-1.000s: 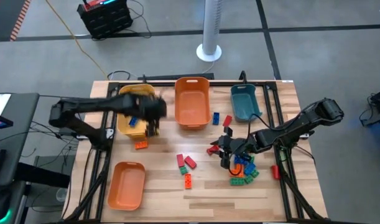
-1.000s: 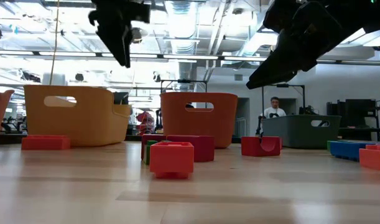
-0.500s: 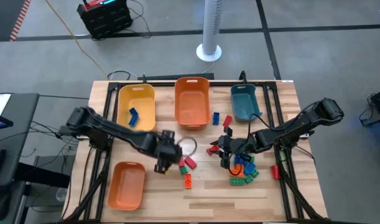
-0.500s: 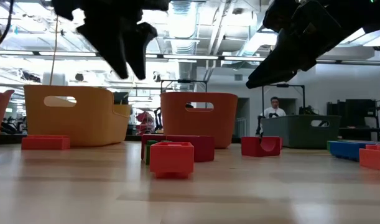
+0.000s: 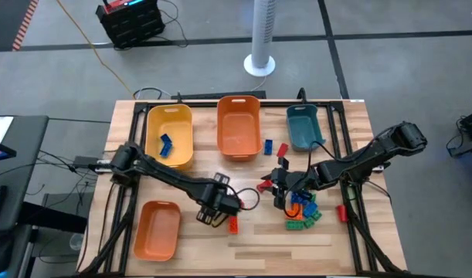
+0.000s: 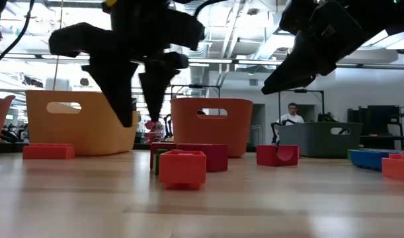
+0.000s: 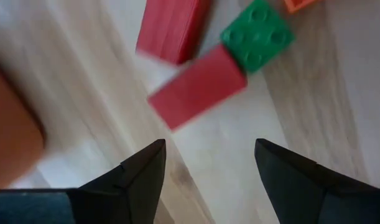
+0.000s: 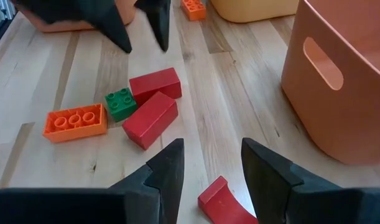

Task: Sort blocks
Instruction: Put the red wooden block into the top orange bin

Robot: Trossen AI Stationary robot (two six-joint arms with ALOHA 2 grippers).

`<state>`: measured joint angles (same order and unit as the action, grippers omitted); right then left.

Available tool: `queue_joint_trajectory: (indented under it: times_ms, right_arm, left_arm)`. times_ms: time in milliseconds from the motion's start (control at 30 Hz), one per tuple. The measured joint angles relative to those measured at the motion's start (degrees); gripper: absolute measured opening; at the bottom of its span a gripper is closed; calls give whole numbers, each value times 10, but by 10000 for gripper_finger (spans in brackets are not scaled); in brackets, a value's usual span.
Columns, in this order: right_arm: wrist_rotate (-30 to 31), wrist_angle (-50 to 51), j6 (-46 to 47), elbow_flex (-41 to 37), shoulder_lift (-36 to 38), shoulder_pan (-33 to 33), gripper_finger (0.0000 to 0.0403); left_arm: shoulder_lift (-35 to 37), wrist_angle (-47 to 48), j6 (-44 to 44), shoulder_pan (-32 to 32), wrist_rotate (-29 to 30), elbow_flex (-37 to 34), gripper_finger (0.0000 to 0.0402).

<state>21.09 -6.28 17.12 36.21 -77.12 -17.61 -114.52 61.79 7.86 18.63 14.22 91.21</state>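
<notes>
A: Surface (image 5: 243, 239): pale wood planks, black rails down both sides. A grey floor surrounds it; a white fan column (image 5: 262, 38) stands behind. In the low view a person (image 6: 292, 114) stands far back in the room.

B: Bins?

A: Yellow bin (image 5: 168, 135), orange bin (image 5: 239, 127) and teal bin (image 5: 303, 126) along the far edge; a second orange bin (image 5: 157, 229) at the near left corner. Two blue blocks lie in the yellow bin.

B: Hands?

A: Left hand (image 5: 218, 212) is at mid-surface, fingers apart, nothing held, poised over two red blocks (image 7: 196, 81) and a green block (image 7: 258, 36); an orange block (image 5: 233, 225) lies just beside. Right hand (image 5: 280, 188) hangs partly open and empty beside the mixed block pile (image 5: 303, 210).

B: Open room?

A: Bare wood along the near edge.
</notes>
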Motion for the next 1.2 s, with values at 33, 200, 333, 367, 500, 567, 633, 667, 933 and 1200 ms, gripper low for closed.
queue_joint_trajectory:
  times_ms: [33, 200, 333, 367, 500, 567, 633, 667, 933, 1200]
  right_arm:
    - [0, 1, 1, 0, 0, 0, 175]
    - [-1, 68, 21, 10, 0, 0, 175]
    - [-1, 144, 59, 28, 0, 0, 175]
    - [-1, 153, 65, 30, 0, 0, 175]
    - [-1, 149, 67, 31, 0, 0, 175]
    - [-1, 148, 66, 31, 0, 0, 175]
    - [-1, 145, 66, 31, 0, 0, 175]
    - [-1, 142, 66, 31, 0, 0, 175]
    - [-1, 140, 63, 31, 0, 0, 175]
    - [-1, 139, 62, 31, 0, -1, 175]
  left_arm:
    - [-6, 1, 18, 0, 0, 10, 233]
    - [-19, -15, 118, -2, 0, 27, 220]
    - [-19, -48, 182, -7, -3, 24, 218]
    - [-19, -52, 195, -9, -3, 24, 218]
    - [-22, -55, 240, -21, -20, 24, 218]
    - [-31, -54, 255, -27, -32, 24, 218]
    - [-47, -45, 270, -33, -35, 23, 218]
    - [-51, -35, 278, -35, -36, 23, 218]
    - [-74, -31, 285, -37, -33, 22, 212]
    - [-75, 6, 224, -38, -31, 22, 143]
